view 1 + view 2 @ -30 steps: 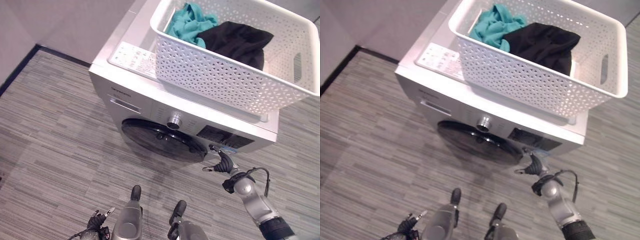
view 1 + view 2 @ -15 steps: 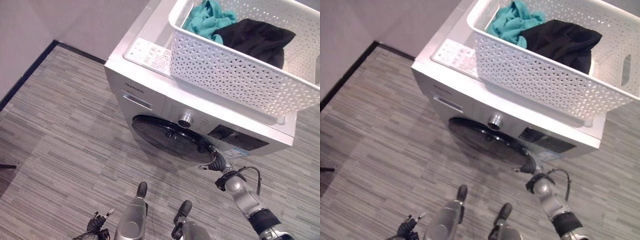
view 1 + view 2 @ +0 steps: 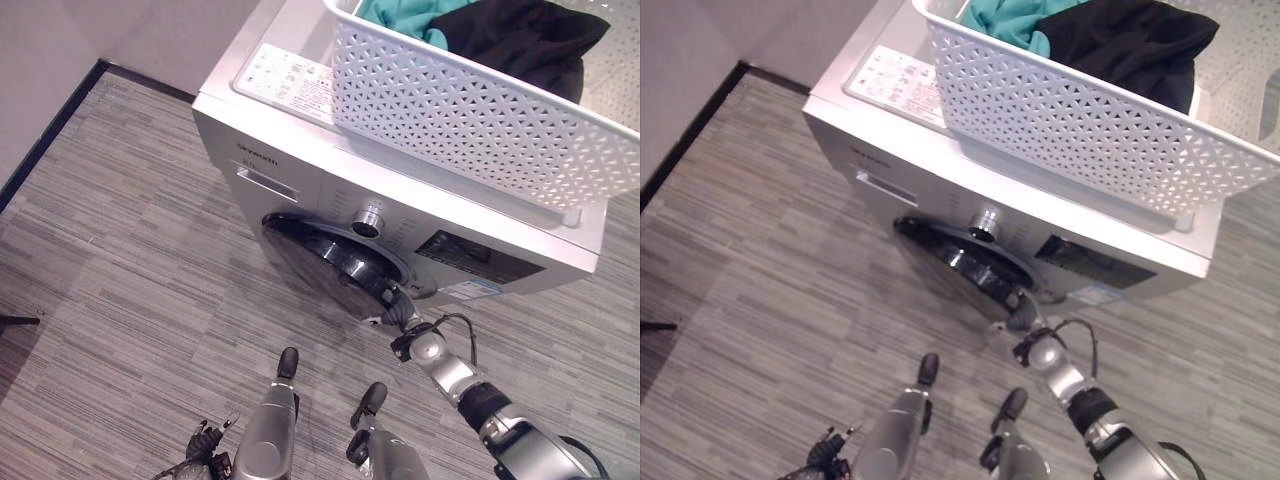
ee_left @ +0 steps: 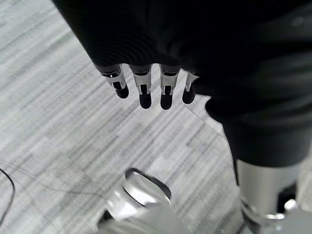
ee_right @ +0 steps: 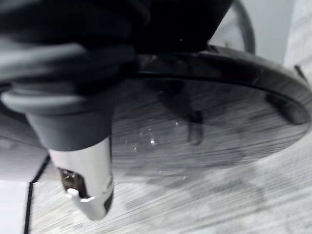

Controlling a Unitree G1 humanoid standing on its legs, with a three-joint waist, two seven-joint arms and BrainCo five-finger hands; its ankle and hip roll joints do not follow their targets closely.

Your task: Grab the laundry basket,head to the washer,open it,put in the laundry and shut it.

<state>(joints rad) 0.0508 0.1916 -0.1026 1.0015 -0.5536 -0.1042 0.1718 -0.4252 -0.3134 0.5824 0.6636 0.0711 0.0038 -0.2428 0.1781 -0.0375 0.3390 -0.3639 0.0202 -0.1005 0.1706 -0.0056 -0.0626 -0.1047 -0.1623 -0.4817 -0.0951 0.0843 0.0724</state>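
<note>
We saw the left hand (image 4: 156, 73) low beside us over the grey striped floor (image 3: 120, 270), well apart from everything to do with the wash; its fingers (image 4: 141, 90) hung straight and relaxed in a row, holding nothing.

Up and away from that hand, toward the right hand, stood the washer (image 3: 290, 150), with its round dark door (image 3: 335, 262) swung a little out from the front (the edge nearer the right hand stood clear of the panel, the far edge stayed close in). Just above the door sat a silver dial (image 3: 368, 222), and beyond it a dark display panel (image 3: 470, 258).

The right hand (image 3: 400, 310) was at the door's rim, on the side nearest our right arm. In its own wrist view the glossy door (image 5: 209, 117) ran close past one silver, dark-tipped finger (image 5: 90, 190); the other fingers were hidden behind the rim and the hand's dark cover, so we could not tell whether they were hooked on the door or merely against it.

Above the right hand, on the washer's top, rested the white laundry basket (image 3: 470, 110), untouched by either hand. Inside it lay a teal garment (image 3: 1005, 15) and, just beside it, a black garment (image 3: 1130, 40).
</note>
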